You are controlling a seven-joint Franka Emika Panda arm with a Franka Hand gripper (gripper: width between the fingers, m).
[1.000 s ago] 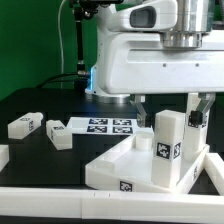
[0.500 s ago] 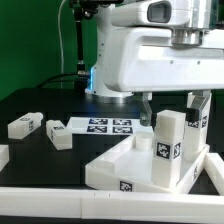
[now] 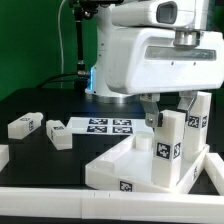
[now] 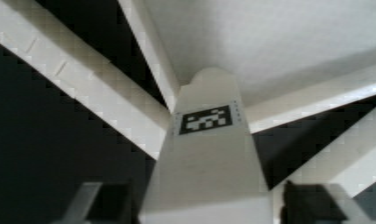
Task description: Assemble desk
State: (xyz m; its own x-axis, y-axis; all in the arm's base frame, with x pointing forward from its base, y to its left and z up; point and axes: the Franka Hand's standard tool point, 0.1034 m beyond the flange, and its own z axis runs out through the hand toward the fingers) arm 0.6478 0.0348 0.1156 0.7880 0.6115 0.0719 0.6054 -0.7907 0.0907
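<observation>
Currently the end effector (image 3: 175,120) hangs under the big white robot body (image 3: 150,55), set wide, with one dark finger (image 3: 150,116) on each side of the upright leg (image 3: 168,140). In the wrist view a narrow dark gap shows between the leg (image 4: 206,150) and each finger (image 4: 92,203), so the end effector (image 4: 206,200) straddles the leg without clamping it.

In the exterior view the desk tabletop (image 3: 120,168) lies on the black worktop (image 3: 40,170) at about 4 o'clock from the marker board (image 3: 100,126). Its raised rim faces up and a black-and-white tag (image 3: 127,186) sits on its near edge. The upright leg stands in the tabletop's corner toward 5 o'clock, with square tags on its lower faces. The wrist view shows a single tag (image 4: 206,120) near its lower end, with the tabletop's white rims (image 4: 78,60) spreading out beneath.

Two loose legs lie flat on the worktop at 9 o'clock from the marker board, well apart from the tabletop. One (image 3: 25,125) is farther out toward 9 o'clock and the other (image 3: 58,135) is just beside the board. A further white piece (image 3: 3,155) is cut off by the picture's edge at 9 o'clock. A long white rail (image 3: 90,205) runs across the picture at 6 o'clock, in front of the tabletop.
</observation>
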